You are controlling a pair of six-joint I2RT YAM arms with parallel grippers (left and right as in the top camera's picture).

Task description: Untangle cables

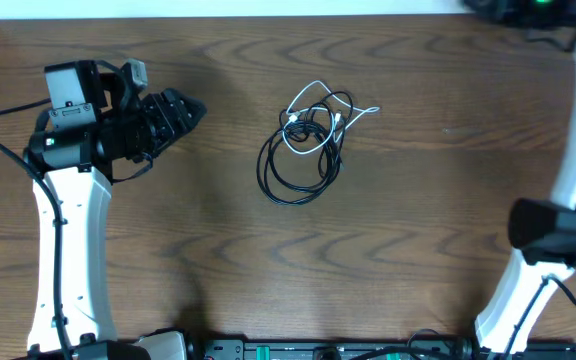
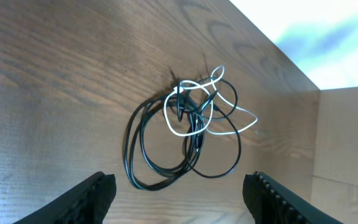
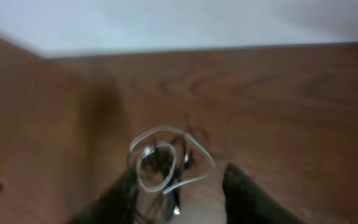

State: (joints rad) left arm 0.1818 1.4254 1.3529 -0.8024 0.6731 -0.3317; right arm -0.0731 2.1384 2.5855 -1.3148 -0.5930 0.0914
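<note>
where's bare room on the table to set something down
Widest bare patch: table between cables and right arm. Also bare in front of the cables, toward the near edge. Narrower gap between left gripper and cables. Crowded only at the cables themselves.

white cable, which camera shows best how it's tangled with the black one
Left wrist: it is close and sharp, so the white cable can be traced looping across the black cable. Overhead shows the whole white cable, but small, with crossings hard to follow. Right wrist shows it only as a blurred loop.
</note>
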